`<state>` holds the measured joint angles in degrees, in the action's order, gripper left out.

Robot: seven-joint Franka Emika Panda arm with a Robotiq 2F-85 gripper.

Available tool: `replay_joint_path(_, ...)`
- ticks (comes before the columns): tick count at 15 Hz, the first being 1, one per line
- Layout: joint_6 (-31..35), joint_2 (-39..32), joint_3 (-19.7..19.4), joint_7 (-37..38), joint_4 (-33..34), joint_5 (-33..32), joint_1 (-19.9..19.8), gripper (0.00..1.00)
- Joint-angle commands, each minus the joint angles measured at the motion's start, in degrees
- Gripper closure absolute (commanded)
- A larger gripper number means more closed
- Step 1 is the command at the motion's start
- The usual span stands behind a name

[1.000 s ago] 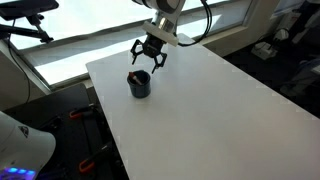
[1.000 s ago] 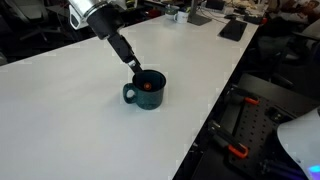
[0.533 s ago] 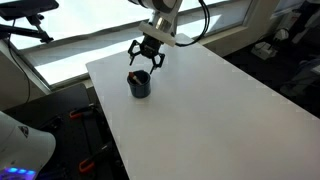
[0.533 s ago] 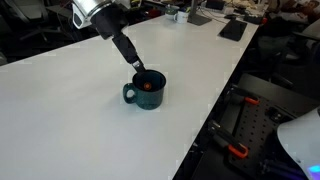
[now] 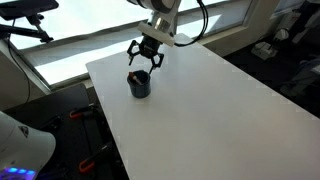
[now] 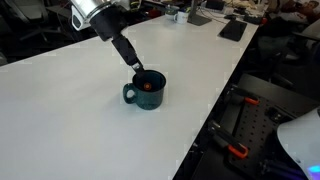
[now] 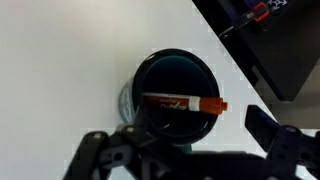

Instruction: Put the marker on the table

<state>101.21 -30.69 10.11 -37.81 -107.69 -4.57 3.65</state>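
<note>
Where an exterior view looks along the large white table (image 5: 200, 110), the gripper (image 5: 147, 66) hangs just above a small dark cup (image 5: 139, 85) near a far corner, its fingers spread apart and holding nothing; the marker inside the cup shows as a small reddish stick here, and the arm is cut off by the top edge; in an exterior view from lower down, the cup (image 6: 147, 92) shows a handle on its side, and a small orange-red spot in its mouth is all that shows of the marker (image 6: 148, 86); the gripper's dark tip sits at the cup's far rim, too small to tell whether it touches; in the wrist view, looking straight down, the marker (image 7: 185, 103) appears as a short bar across the cup's mouth, reddish-brown with pale marks and a bright orange end reaching the rim; any print on it is too blurred to read; the fingers (image 7: 95, 150) stand wide at the bottom of the picture, partly cut off, with the marker between them and clear of both.
</note>
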Motion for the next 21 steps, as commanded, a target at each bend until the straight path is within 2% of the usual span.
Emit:
replay_joint_path(1, 2.0, 1.1, 0.6, 2.5, -3.1, 0.4, 1.1, 0.0)
replay_joint_path(5, 1.2, -0.7, 0.9, 5.7, -3.0, 0.3, 2.2, 0.0)
replay_joint_path(18, 0.2, -3.4, 0.5, 12.3, -2.1, 0.1, 2.1, 0.0)
replay_joint_path(19, 0.4, -3.5, 0.5, 12.5, -2.1, 0.0, 2.1, 0.02)
replay_joint_path(20, 0.4, -3.6, 0.4, 12.8, -2.0, 0.0, 2.1, 0.15)
replay_joint_path(21, 0.5, -3.6, 0.4, 12.9, -2.0, 0.0, 2.1, 0.23)
